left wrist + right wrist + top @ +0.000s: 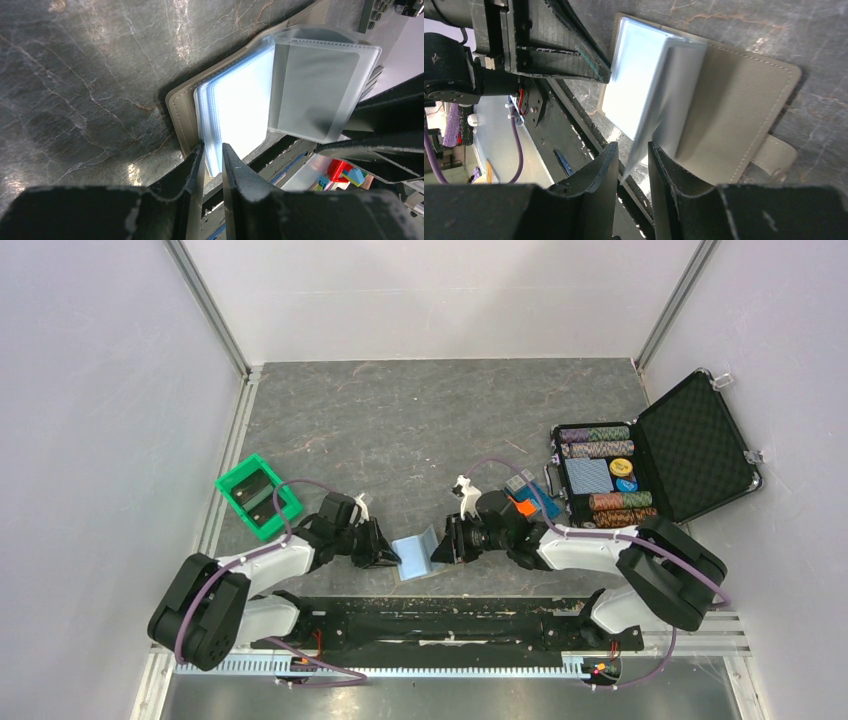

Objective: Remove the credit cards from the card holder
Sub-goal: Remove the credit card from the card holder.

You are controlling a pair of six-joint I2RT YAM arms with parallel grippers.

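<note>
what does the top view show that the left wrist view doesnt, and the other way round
Only the top view: the green bin at the left, the open chip case at the right, and both arms whole. Only the left wrist view: the stitching along the holder cover. Both: a clear sleeve lifted off the pale-blue stack, and the holder lying open on the table, with the left gripper at its edge.
</note>
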